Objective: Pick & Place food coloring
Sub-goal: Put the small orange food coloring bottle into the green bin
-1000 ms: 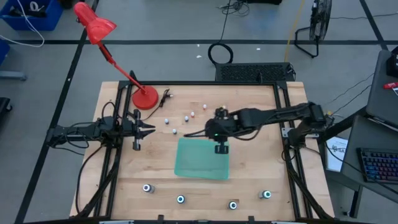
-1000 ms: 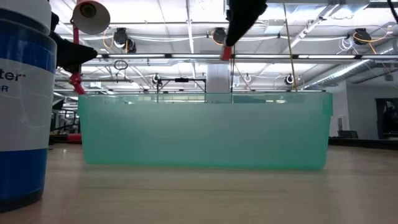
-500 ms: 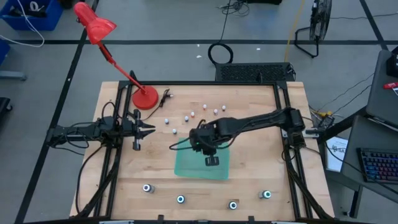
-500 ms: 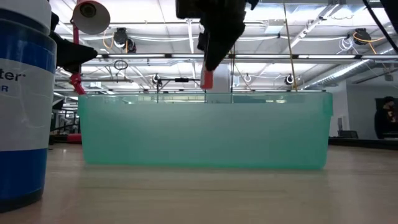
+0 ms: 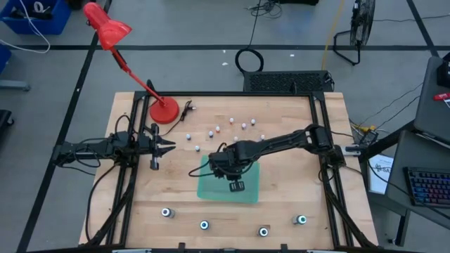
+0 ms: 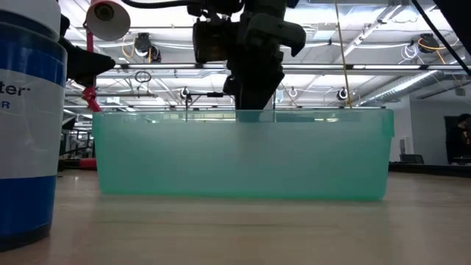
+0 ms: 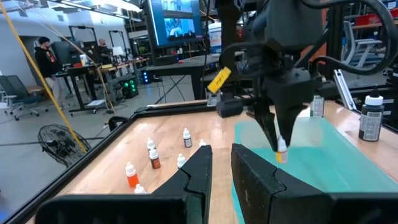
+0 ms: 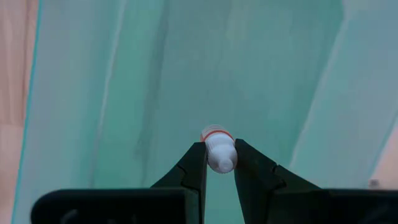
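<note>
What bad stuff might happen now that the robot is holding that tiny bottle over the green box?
1. The right gripper pinches the little bottle only near one end, so it might slip out early.
2. Dropped from above the green bin, the bottle may bounce or roll.
3. The gripper is lowering into the bin, so its fingers might bump the bin's wall and shove it.

Grey floor [image 5: 295, 28] all around, crossed by dark lines. Red lamp [image 5: 107, 28] leaning in over the wooden desk [image 5: 176, 190]. Black fan [image 5: 360, 24] standing off at the far corner, keyboard [image 5: 427, 187] at the side. Ceiling strip lights [image 6: 412, 38] glowing; lit screen [image 7: 174, 18] farther back, a person [image 7: 45, 59] beside workbenches.
</note>
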Available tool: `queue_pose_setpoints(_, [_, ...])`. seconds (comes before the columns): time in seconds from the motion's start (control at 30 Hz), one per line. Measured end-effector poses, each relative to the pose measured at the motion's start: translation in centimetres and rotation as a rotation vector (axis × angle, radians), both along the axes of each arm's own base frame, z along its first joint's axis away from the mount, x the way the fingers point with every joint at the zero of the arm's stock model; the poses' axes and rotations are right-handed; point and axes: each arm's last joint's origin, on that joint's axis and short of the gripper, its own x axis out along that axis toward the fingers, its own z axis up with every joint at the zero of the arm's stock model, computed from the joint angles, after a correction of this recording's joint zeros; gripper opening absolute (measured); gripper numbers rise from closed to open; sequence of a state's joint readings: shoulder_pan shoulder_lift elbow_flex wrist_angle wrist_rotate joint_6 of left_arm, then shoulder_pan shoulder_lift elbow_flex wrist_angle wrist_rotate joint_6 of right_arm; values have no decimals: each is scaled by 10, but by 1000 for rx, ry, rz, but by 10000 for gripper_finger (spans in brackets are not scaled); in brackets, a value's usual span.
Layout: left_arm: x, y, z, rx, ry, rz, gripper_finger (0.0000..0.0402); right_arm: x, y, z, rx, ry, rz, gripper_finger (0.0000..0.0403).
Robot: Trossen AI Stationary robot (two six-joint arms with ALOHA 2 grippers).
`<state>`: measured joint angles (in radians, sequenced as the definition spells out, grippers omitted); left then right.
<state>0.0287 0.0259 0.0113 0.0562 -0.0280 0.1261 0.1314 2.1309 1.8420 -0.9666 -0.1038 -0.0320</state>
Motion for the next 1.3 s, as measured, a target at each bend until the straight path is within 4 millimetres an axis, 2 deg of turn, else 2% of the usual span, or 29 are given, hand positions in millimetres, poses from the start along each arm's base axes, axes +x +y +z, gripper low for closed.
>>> queue_pose_setpoints(0.2, [0,0,0,0,0,0,67,6,-1,-1,-1,-71,25,47])
queue_pose_setpoints(0.63, [0,0,0,0,0,0,67,0,-21,-36,-93,-68,30,47])
queue_pose_setpoints(0.9, [0,0,0,0,0,0,67,-1,-26,-42,-104,-82,43,49])
queue_pose_setpoints(1.17, [0,0,0,0,0,0,67,-3,-25,-42,-97,-76,24,102])
queue_pose_setpoints(1.3, [0,0,0,0,0,0,67,-6,-24,-29,-93,-104,11,123])
